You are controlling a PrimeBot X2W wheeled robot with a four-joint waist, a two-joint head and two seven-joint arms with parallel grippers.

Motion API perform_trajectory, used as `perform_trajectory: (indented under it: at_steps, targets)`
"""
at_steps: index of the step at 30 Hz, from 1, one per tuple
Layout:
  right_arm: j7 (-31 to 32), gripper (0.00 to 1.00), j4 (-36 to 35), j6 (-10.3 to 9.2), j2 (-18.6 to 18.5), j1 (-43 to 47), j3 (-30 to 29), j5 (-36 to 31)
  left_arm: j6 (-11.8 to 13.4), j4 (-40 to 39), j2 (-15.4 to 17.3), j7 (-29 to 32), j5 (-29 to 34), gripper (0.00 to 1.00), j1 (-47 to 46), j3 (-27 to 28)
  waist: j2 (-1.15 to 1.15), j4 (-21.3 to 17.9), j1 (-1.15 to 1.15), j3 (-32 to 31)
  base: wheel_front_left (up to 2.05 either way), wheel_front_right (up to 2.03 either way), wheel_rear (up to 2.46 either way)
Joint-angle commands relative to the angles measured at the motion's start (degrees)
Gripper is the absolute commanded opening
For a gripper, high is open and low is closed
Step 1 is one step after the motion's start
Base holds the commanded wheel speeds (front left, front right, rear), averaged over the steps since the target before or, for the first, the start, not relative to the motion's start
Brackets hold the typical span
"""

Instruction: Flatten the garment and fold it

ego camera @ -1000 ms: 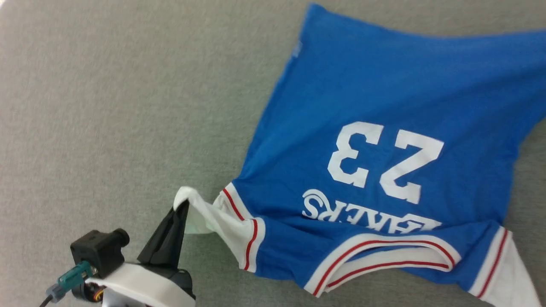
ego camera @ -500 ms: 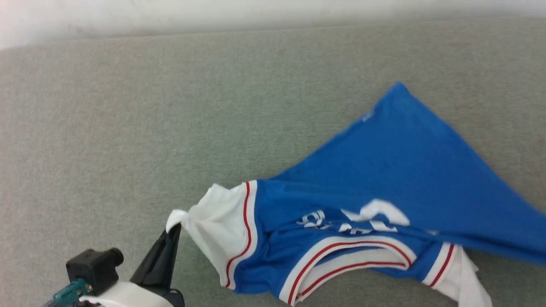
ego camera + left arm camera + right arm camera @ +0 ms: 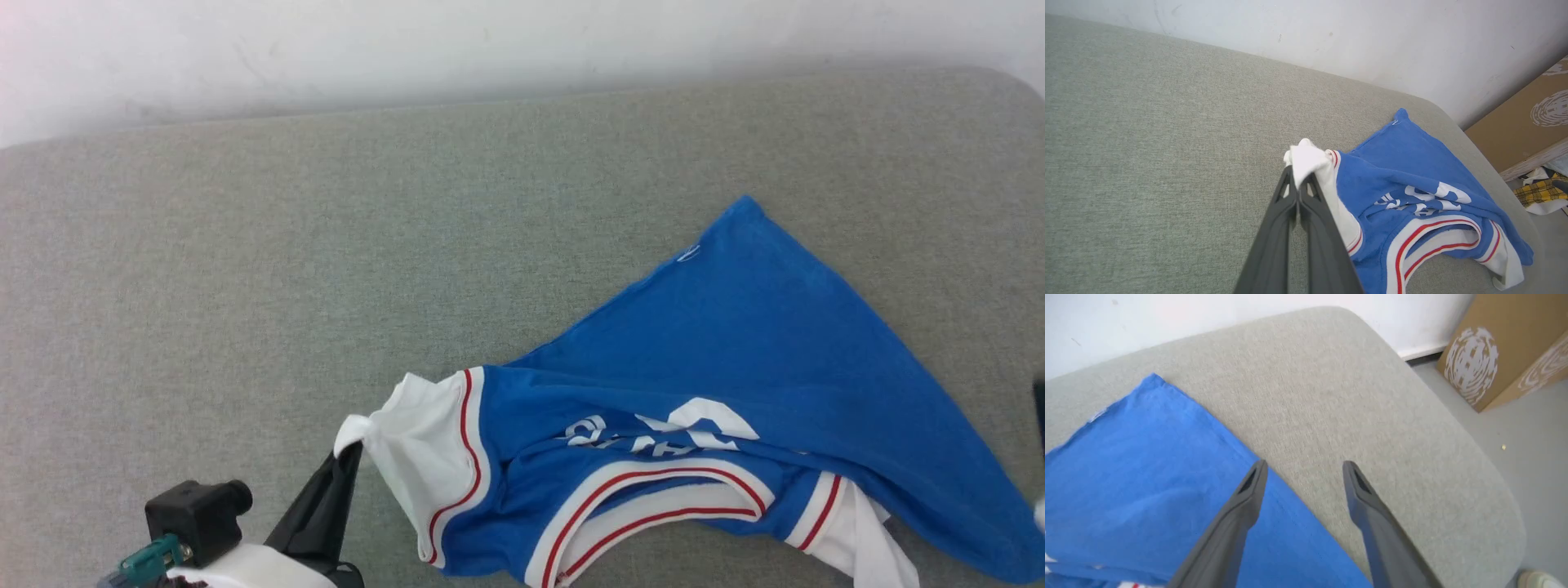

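Jaws of the left gripper (image 3: 1296,181) pinch the white sleeve (image 3: 1306,157) of the bright blue jersey T-shirt (image 3: 735,359), bunched rightward on the grey cloth table (image 3: 245,245); the right gripper (image 3: 1304,469), spread empty, hovers over its far edge.

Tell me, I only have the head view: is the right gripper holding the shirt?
Observer: No. The right gripper is open, above the shirt's blue edge, gripping nothing.
Operator: What's past the cushion's right end?
Observer: A cardboard box stands on the floor there.
Operator: Anything else down there?
Observer: A yellow plaid cloth lies on the floor near the box.
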Motion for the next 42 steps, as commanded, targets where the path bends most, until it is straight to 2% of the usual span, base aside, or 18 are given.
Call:
perform_trajectory:
  at_steps: [1, 6, 11, 16, 20, 26, 31, 32, 33, 35, 36, 42]
  targets:
    - [0.3, 1.00, -1.3, -0.04, -1.5, -2.3, 1.2, 0.3, 0.0, -0.1, 0.2, 0.1, 0.0, 0.00, 0.0, -0.1, 0.00, 0.5, 0.01, 0.6, 0.00, 0.00, 0.00]
    - [4.9, 1.00, -4.4, -0.04, -8.6, -11.9, 9.1, 2.2, -0.3, -0.1, -0.3, -0.3, 0.4, 0.00, -1.3, -0.9, 0.00, 2.5, 0.01, 3.0, 0.00, 0.00, 0.00]
    - [9.3, 1.00, 0.8, -0.04, -14.2, -21.5, 16.9, 0.0, -1.0, 0.3, -0.8, -0.6, 0.9, 0.00, -3.5, -2.1, 0.00, 5.5, 0.01, 6.5, 0.00, 0.00, 0.00]
    - [12.0, 1.00, 10.3, -0.04, -16.2, -28.8, 22.7, -1.4, -1.8, 1.2, -1.9, -1.1, 1.2, 0.00, -6.3, -3.7, 0.00, 8.9, 0.01, 10.5, 0.00, 0.00, 0.00]
    - [11.6, 1.00, 16.2, -0.04, -17.1, -33.1, 25.7, -2.1, -2.7, 2.3, -2.9, -1.5, 1.6, 0.00, -8.6, -5.1, 0.00, 11.3, 0.01, 13.1, 0.00, 0.00, 0.00]
    - [9.5, 1.00, 22.5, -0.04, -18.3, -37.1, 27.6, -2.2, -3.4, 3.7, -4.1, -2.3, 1.9, 0.00, -11.3, -6.4, 0.00, 13.6, 0.01, 16.1, 0.00, 0.00, 0.00]
    - [10.3, 1.00, 26.6, -0.04, -18.2, -38.1, 27.8, -0.7, -3.6, 4.7, -4.5, -2.9, 1.9, 0.00, -12.3, -6.6, 0.00, 14.1, 0.01, 17.0, 0.00, 0.00, 0.00]
    - [10.6, 0.96, 27.2, -0.04, -18.0, -38.1, 27.5, -0.1, -3.7, 4.9, -4.5, -3.0, 1.9, 0.00, -12.4, -6.5, 0.00, 14.0, 0.01, 17.1, 0.00, 0.00, 0.00]
    - [11.1, 0.79, 27.9, -0.04, -17.8, -38.0, 27.3, 0.4, -3.7, 5.0, -4.5, -3.1, 1.8, 0.00, -12.5, -6.5, 0.00, 14.0, 0.01, 17.0, 0.00, 0.00, 0.00]
    - [12.4, 0.17, 28.9, -0.04, -17.7, -37.4, 27.7, 1.3, -3.5, 5.3, -4.5, -3.2, 1.7, 0.00, -12.6, -6.3, 0.00, 13.6, 0.01, 16.7, 0.00, 0.00, 0.00]
    - [13.1, 0.00, 29.3, -0.04, -17.7, -37.1, 27.6, 1.6, -3.5, 5.4, -4.4, -3.2, 1.7, 0.00, -12.6, -6.1, 0.00, 13.4, 0.01, 16.4, 0.00, 0.00, 0.00]
    - [12.0, 0.00, 29.5, -0.04, -16.8, -36.3, 24.3, 0.5, -3.3, 5.5, -3.5, -3.4, 1.3, 0.00, -12.1, -5.3, 0.00, 11.1, 0.01, 13.3, 0.00, 0.00, 0.00]
